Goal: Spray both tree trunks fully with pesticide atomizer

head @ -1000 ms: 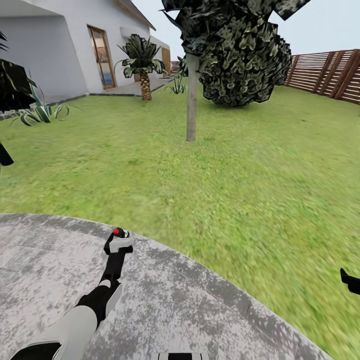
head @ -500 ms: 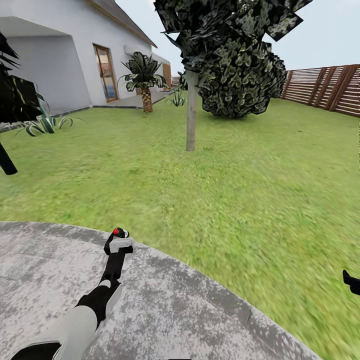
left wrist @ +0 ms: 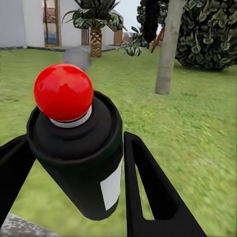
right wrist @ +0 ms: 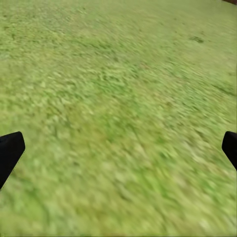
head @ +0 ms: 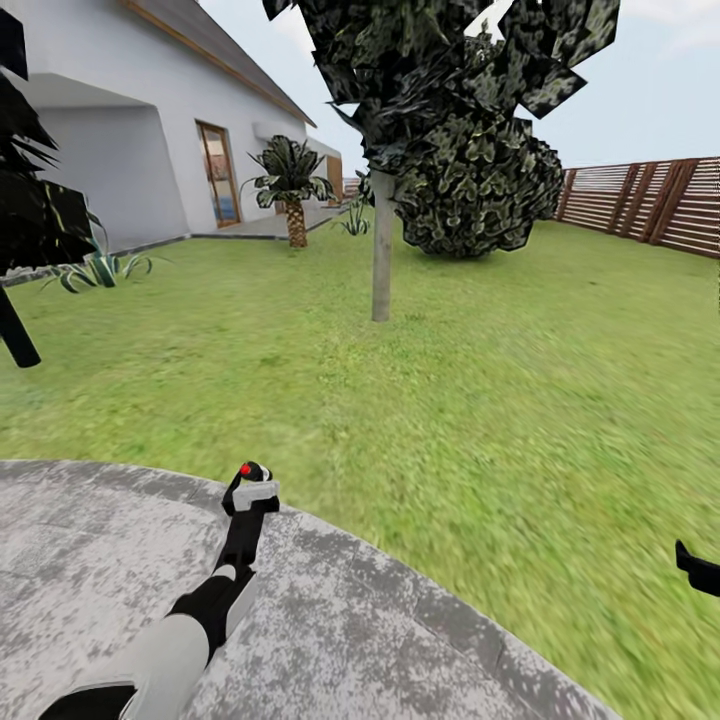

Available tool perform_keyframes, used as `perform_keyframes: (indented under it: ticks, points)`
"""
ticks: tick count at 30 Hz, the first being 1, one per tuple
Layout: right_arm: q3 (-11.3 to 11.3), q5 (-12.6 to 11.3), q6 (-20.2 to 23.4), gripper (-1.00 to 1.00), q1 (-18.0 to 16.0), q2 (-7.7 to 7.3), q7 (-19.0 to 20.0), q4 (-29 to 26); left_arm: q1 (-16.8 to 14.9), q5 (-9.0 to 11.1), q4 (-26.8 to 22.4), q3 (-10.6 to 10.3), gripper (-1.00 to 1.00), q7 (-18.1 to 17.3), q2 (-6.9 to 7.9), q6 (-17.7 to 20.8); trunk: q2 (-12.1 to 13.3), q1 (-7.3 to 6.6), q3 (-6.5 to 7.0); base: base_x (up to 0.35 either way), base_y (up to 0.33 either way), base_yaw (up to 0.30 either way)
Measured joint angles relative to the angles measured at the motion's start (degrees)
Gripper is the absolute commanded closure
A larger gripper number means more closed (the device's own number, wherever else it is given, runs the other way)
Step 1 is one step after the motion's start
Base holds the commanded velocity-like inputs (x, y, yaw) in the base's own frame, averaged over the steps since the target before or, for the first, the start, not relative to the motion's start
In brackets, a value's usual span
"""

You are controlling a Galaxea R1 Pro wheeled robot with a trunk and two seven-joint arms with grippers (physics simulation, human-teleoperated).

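Note:
My left gripper (head: 243,512) is shut on the pesticide atomizer (head: 250,487), a small black bottle held over the edge of the stone paving, its red nozzle tip pointing toward the lawn. In the left wrist view the atomizer (left wrist: 74,143) sits between the black fingers (left wrist: 148,192), with its white label on the side. A tree trunk (head: 381,255), straight and grey-brown, rises from the lawn well ahead under a dark leafy crown (head: 420,70). That trunk (left wrist: 168,49) lies beyond the nozzle. My right gripper (head: 698,568) hangs open over grass (right wrist: 118,123), holding nothing.
Round grey stone paving (head: 380,640) lies under me, with lawn (head: 500,400) beyond. A big dark bush (head: 480,190) stands behind the tree. A palm (head: 292,185) and white house (head: 110,130) are at the left, a dark thin trunk (head: 18,335) at far left, a slat fence (head: 650,200) at right.
The whole view has shifted, so the camera has moved: the tree and house sit lower in the picture. My left gripper still holds the atomizer, a little further right.

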Motion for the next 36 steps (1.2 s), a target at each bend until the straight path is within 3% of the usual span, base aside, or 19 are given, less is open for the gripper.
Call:
perform_keyframes:
  ticks: [10, 20, 23, 36]
  points:
    - [-0.4, 0.0, -0.2, -1.0, 0.0, 0.01, -0.3, -0.1, 0.0, 0.0, 3.4, 1.4, 1.0, 0.0, 0.17, 0.0, 0.1, -0.26, 2.22, 0.0, 0.0, 0.0]
    - [0.1, 2.0, -0.1, -1.0, 0.0, 0.12, -2.1, 2.3, 0.0, -0.1, 3.7, 1.6, 1.0, 0.1, 0.27, 0.1, 0.3, -0.52, 4.43, 0.0, 0.0, 0.0]
    - [0.1, 2.3, -0.1, -1.0, 0.0, 0.75, -2.2, 2.9, 0.0, -0.1, 3.7, 1.6, 1.0, 0.1, 0.27, 0.1, 0.3, -0.59, 5.1, 0.0, 0.0, 0.0]
    - [0.1, 2.5, -0.2, -1.0, 0.0, 1.0, -2.0, 3.4, 0.0, -0.1, 3.7, 2.2, 1.0, 0.1, 0.27, 0.2, 0.9, -1.11, 7.94, 0.0, 0.0, 0.0]
